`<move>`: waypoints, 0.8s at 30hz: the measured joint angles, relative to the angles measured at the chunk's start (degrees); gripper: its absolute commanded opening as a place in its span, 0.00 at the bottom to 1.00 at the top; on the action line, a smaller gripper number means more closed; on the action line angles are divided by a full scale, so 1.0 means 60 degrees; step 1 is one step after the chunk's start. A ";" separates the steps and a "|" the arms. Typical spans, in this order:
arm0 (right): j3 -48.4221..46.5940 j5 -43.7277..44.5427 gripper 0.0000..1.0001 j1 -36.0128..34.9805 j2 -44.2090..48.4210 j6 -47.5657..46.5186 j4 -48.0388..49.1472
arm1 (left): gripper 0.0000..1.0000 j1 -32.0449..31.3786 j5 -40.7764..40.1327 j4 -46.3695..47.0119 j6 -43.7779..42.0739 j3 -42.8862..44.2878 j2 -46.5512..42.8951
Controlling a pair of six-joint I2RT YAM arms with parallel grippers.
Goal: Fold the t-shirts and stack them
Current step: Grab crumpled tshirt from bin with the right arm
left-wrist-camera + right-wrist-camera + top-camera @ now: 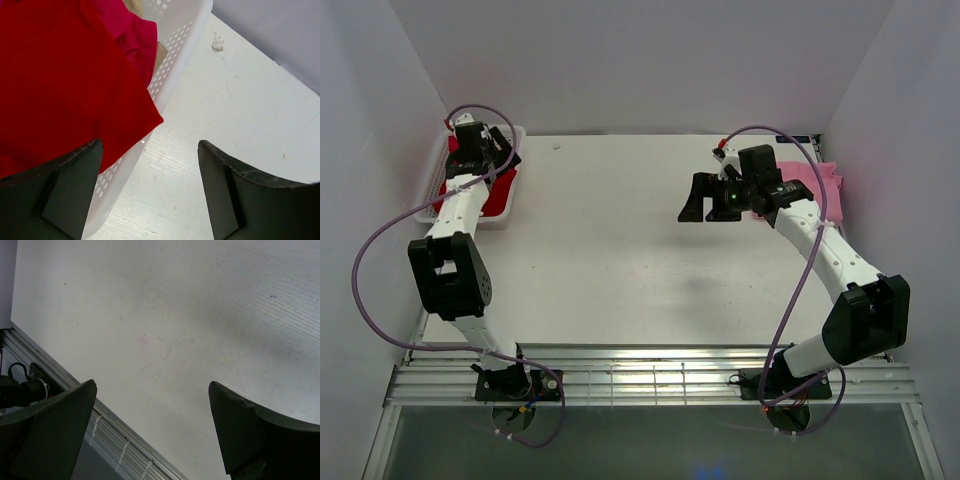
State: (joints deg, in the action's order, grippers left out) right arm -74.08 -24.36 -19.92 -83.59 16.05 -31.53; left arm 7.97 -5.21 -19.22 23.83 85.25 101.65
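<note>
Bright red t-shirt (60, 75) draped over basket (175, 55) rim, crimson t-shirt (135, 40) bunched behind

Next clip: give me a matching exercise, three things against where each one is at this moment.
Things:
1. bright red t-shirt
2. light pink t-shirt
3. right gripper

Places:
A. open above a bare part of the table
B. in the white basket
C. lying at the table's far right

Pairs: 1-B, 2-C, 3-A
</note>
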 measured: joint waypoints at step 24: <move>0.0510 -0.0004 0.99 -0.0138 0.0346 0.0047 -0.0026 | 0.16 0.0576 -0.1282 -0.0328 -0.0080 0.1086 0.2605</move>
State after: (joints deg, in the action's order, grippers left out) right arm -71.02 -24.38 -20.75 -81.52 16.34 -31.68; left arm 11.42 -12.91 -21.19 23.35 91.77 117.27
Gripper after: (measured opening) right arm 0.991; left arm 0.336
